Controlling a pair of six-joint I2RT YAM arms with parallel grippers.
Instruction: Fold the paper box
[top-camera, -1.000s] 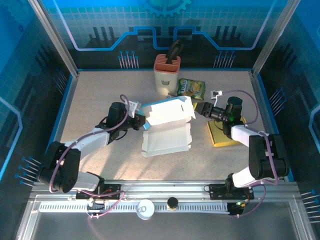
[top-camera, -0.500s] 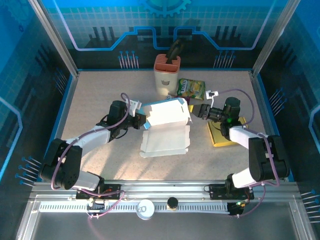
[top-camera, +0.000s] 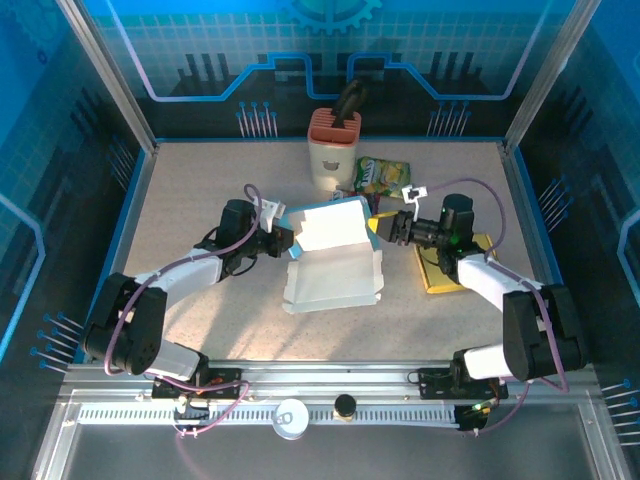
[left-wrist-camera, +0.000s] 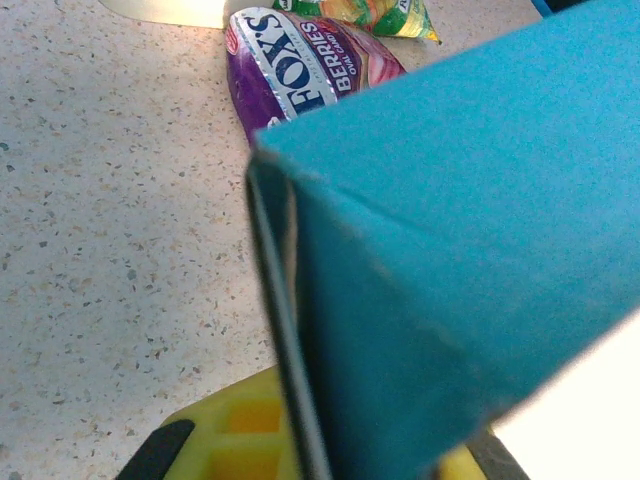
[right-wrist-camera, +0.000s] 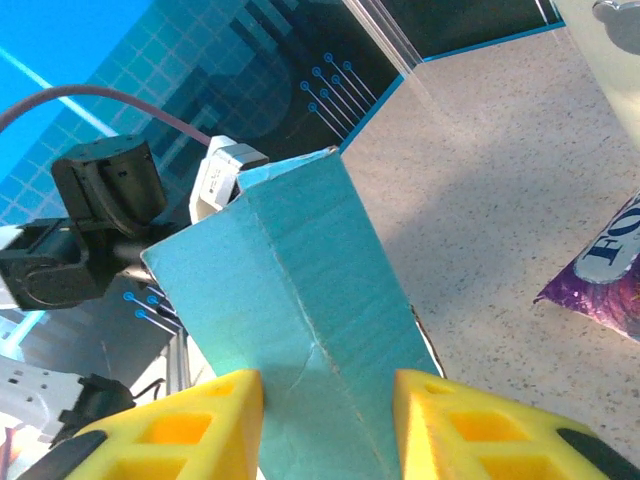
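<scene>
Box (top-camera: 335, 275) sits mid-table (top-camera: 200, 190), between the two arms. White inside faces up and the teal outside shows at the edges. The base panel lies flat, and the rear flap (top-camera: 328, 228) is raised and leaning over it.

Left gripper (top-camera: 284, 243) is at the box's left edge. On the left wrist view a teal wall (left-wrist-camera: 450, 230) runs between its fingers (left-wrist-camera: 225, 435), and the yellow one is hard against the fold. It reads as clamped on the box.

Right gripper (top-camera: 383, 229) is at the flap's right end. On the right wrist view the yellow fingers (right-wrist-camera: 170, 430) straddle a teal corner ridge (right-wrist-camera: 300, 320), but neither has closed on it yet. The grip is still part open.

A purple candy bag (left-wrist-camera: 310, 65) lies on the table just behind the box. A green bag (top-camera: 385, 177) is beyond it, beside a cream holder (top-camera: 333, 145) with an orange top. A yellow pad (top-camera: 440, 270) lies under the right forearm.
</scene>
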